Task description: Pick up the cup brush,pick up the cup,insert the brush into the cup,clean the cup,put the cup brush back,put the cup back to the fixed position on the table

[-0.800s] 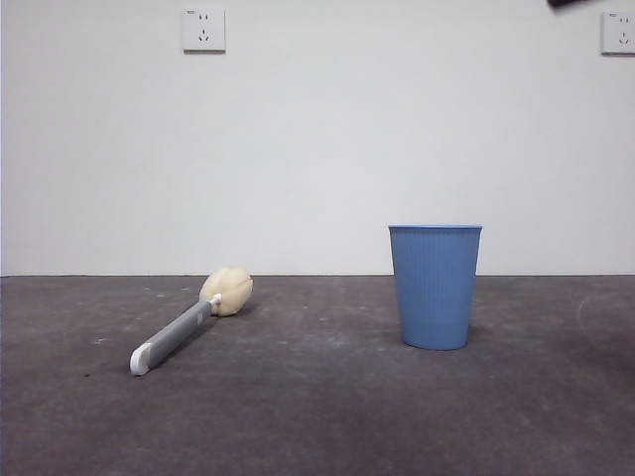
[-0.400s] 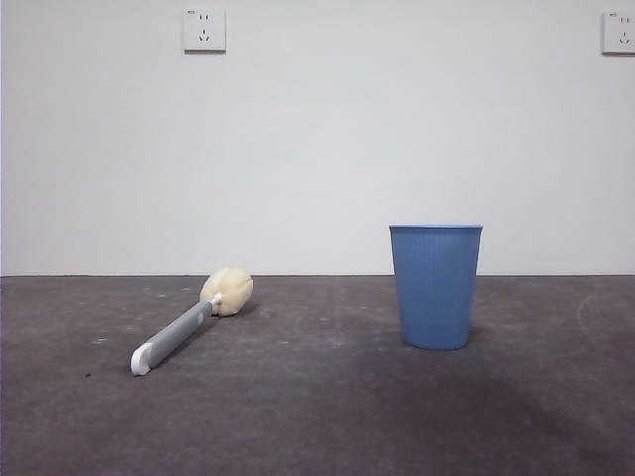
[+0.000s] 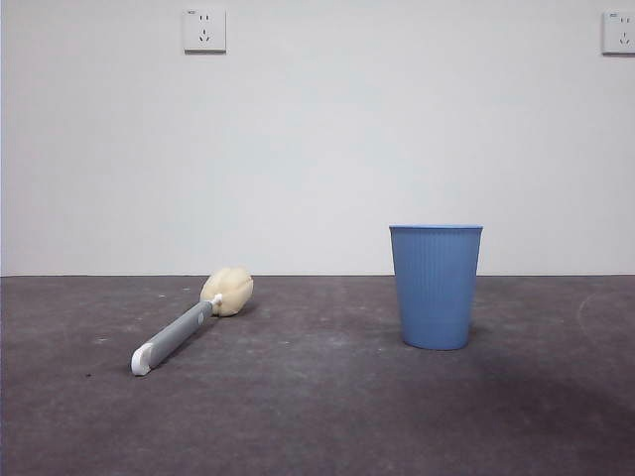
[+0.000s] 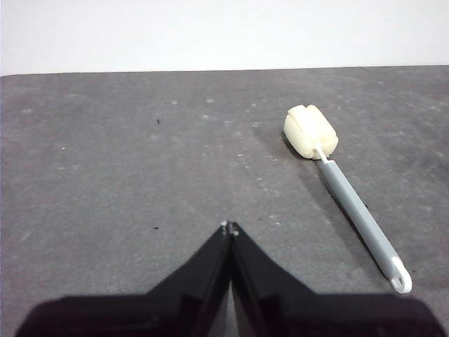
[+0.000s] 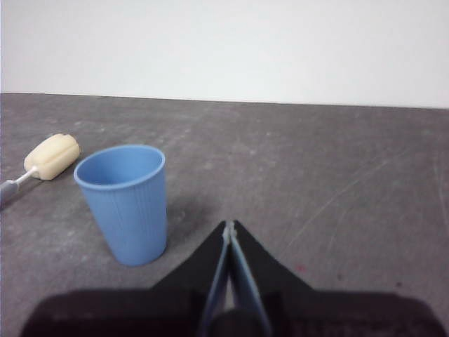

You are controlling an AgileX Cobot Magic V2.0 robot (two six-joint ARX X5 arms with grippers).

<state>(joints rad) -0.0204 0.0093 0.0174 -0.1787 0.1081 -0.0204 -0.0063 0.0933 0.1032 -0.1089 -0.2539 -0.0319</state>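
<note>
The cup brush (image 3: 184, 326) lies flat on the table (image 3: 317, 416) at the left, cream sponge head toward the wall, white handle tip toward the camera. The blue ribbed cup (image 3: 435, 286) stands upright at the right, empty inside in the right wrist view (image 5: 126, 202). My left gripper (image 4: 229, 227) is shut, holding nothing, well short of the cup brush (image 4: 344, 191). My right gripper (image 5: 229, 226) is shut and empty too, a short way from the cup. Neither arm appears in the front view.
A white wall with two power sockets (image 3: 203, 30) backs the table. The brush's sponge head (image 5: 51, 156) also shows beyond the cup in the right wrist view.
A black arm tip at the top right corner of the front view has gone out of sight. The cup brush and cup have not moved.
</note>
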